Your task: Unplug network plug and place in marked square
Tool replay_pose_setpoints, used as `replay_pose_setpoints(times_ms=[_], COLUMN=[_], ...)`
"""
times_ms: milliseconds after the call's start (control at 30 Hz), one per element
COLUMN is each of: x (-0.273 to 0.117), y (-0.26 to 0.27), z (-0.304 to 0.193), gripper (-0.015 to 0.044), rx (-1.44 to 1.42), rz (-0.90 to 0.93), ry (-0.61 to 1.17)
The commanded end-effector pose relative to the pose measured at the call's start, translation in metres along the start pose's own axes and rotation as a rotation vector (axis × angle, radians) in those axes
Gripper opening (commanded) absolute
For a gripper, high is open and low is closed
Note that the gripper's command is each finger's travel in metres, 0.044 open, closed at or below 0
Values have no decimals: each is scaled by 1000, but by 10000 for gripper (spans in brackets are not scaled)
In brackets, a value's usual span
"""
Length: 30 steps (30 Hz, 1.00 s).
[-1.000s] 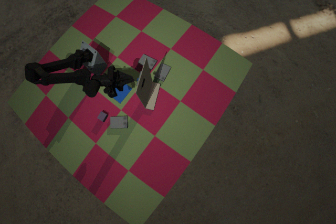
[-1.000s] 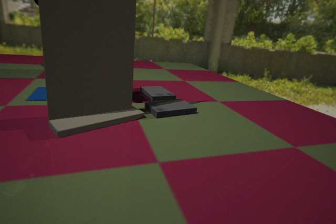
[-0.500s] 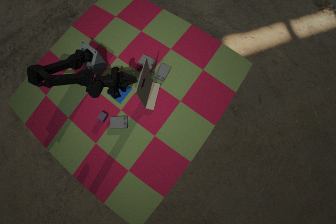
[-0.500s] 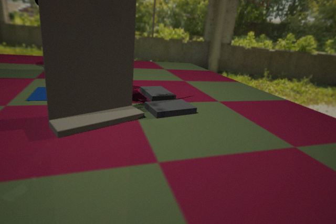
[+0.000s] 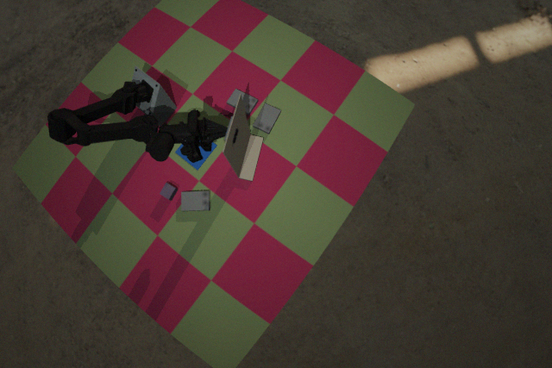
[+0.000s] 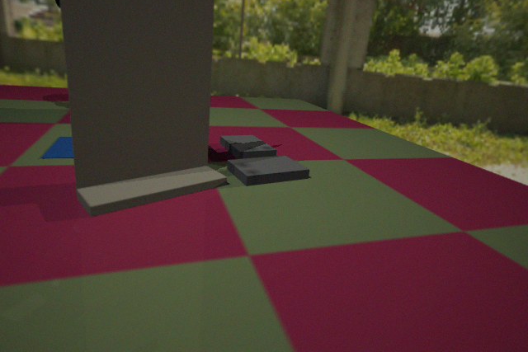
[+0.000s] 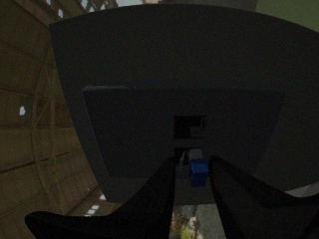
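Tool [image 5: 225, 131] [image 7: 191, 163]: parted slightly, fingertips on either side of the blue plug; I can't tell if they touch it.
Plug [image 7: 198, 173]: at the panel's [image 5: 237, 143] [image 6: 140, 67] [image 7: 150, 50] lower opening.
Blue square [image 5: 197, 162] [image 6: 59, 148]: on the tabletop [image 5: 276, 243] [image 6: 341, 297], partly hidden.

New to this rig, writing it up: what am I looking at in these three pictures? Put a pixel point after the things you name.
A black arm ending in a two-fingered gripper [image 5: 226, 131] [image 7: 191, 163]. The top picture looks down, the exterior one shows the upright panel's back [image 5: 241, 139] [image 6: 140, 67], and the wrist one looks past the fingers at the sockets. On the checkered surface [image 5: 276, 248] [image 6: 362, 288] lie flat gray blocks, a small purplish block [image 5: 168, 190] and a blue square [image 5: 197, 163] [image 6: 59, 147]. The blue-ended plug [image 7: 198, 173] sits between the fingers; I can't tell whether it's gripped.
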<state>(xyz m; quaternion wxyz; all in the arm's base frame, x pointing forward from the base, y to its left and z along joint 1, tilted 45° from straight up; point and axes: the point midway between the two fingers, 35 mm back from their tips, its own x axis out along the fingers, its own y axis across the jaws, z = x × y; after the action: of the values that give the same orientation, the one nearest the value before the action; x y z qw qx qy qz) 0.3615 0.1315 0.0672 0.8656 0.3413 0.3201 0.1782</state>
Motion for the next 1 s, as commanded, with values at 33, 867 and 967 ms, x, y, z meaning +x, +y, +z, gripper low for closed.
replay_pose_setpoints(times_ms=[33,867,967], x=[1,-4,-5], y=[-1,-1,-1], z=[0,-1,-2], gripper=[70,0,0], rx=[7,7,7], rz=[-4,-4,-4], ry=[-1,-1,-1])
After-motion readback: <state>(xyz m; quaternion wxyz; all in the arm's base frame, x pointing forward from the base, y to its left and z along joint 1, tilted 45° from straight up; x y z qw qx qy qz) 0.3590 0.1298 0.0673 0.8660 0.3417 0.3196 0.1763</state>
